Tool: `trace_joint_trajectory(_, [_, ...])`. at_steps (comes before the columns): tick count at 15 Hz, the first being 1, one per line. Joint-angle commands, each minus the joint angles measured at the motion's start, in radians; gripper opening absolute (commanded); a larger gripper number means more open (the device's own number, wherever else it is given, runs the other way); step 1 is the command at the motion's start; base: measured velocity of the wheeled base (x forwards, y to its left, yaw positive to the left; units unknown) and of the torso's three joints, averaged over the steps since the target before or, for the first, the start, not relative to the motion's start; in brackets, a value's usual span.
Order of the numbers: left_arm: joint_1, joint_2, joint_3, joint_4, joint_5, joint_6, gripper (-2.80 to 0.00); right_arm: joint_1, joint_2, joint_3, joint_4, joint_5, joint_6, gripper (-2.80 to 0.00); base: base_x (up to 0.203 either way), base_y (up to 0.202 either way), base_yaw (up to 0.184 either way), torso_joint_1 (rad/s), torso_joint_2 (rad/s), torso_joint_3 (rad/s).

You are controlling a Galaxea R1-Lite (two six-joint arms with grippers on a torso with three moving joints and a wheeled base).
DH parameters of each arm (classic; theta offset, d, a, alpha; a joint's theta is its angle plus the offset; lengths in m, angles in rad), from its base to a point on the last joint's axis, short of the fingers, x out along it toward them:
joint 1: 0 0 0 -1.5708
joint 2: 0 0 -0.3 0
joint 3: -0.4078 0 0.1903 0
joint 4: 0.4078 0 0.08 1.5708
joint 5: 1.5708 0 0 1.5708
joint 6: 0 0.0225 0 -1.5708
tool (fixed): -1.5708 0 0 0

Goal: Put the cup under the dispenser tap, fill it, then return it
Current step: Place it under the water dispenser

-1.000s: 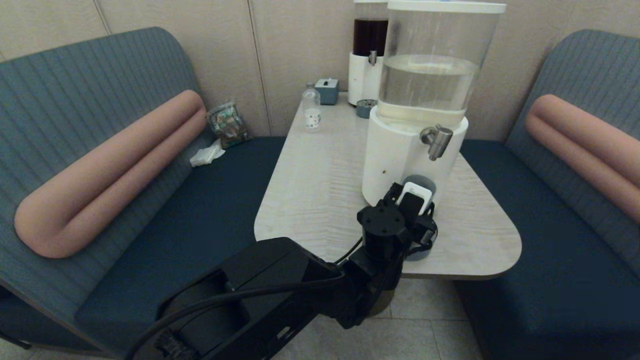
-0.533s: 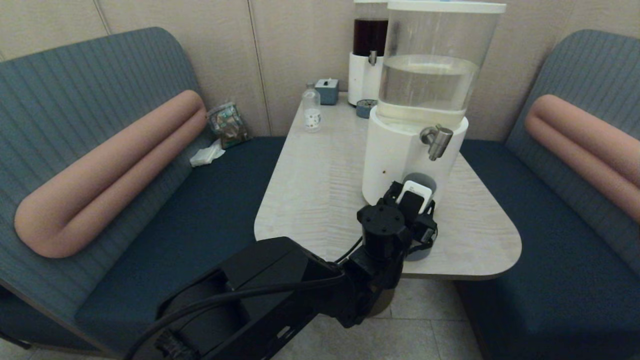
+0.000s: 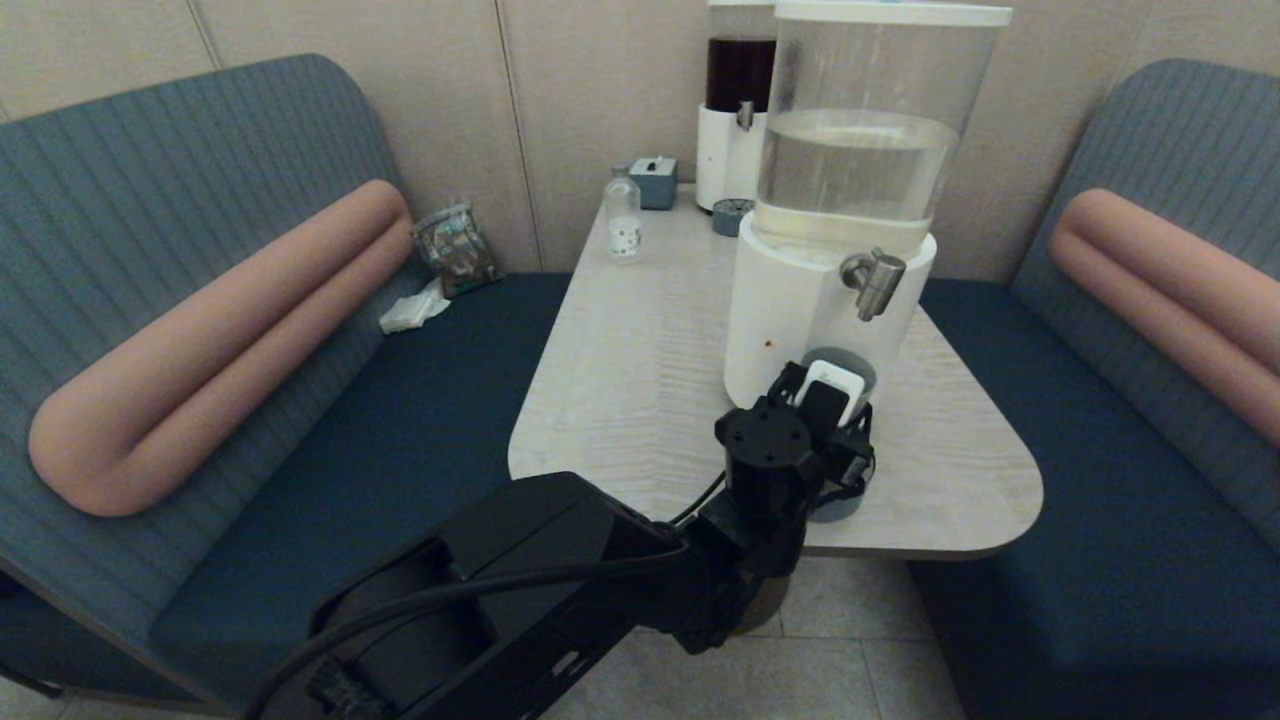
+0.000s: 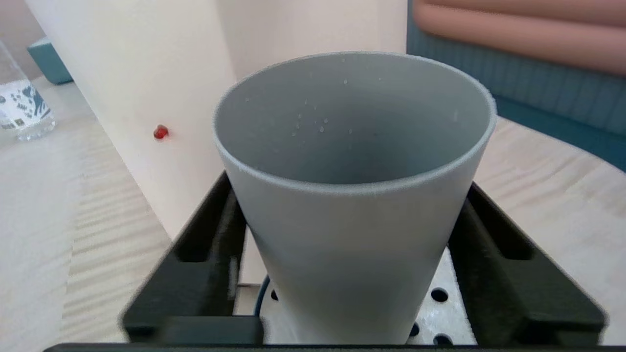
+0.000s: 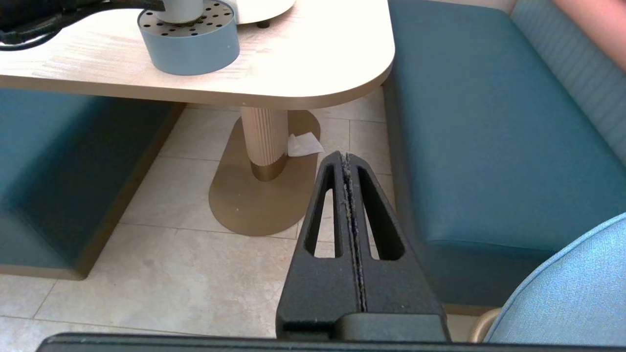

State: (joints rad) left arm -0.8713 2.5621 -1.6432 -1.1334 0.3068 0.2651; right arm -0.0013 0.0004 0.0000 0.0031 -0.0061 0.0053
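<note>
The grey-blue cup (image 4: 352,234) stands upright on a round perforated tray (image 4: 455,303), close in front of the large dispenser's white base (image 3: 790,320). My left gripper (image 4: 349,195) is shut on the cup, one black finger (image 4: 215,244) pressed to each side. In the head view only the cup's rim (image 3: 862,368) shows behind my wrist, below the brushed-metal tap (image 3: 873,283) and a little nearer to me. Droplets cling to the cup's inner wall; its bottom is hidden. My right gripper (image 5: 346,159) hangs shut and parked low beside the table, above the floor.
The tray (image 5: 188,41) sits near the table's front edge (image 3: 900,548). A small clear bottle (image 3: 622,218), a small blue box (image 3: 655,182) and a slimmer dark-tank dispenser (image 3: 738,110) stand at the back. Blue benches flank the table.
</note>
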Motion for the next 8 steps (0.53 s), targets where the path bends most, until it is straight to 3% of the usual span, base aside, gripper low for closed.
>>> trace_joint_trajectory(1, [0.000,-0.005,-0.009,-0.008,0.000,0.002,0.00,0.001,0.001,0.000,0.000,0.000,0.000,-2.80,0.000,0.000,0.000,0.000,0.00,0.000])
trace_joint_trajectory(8, [0.003,-0.013,0.004,-0.026,0.000,0.002,0.00,0.000,0.003,0.000,0.000,0.000,0.001,-2.80,0.000,0.000,0.000,0.000,0.00,0.000])
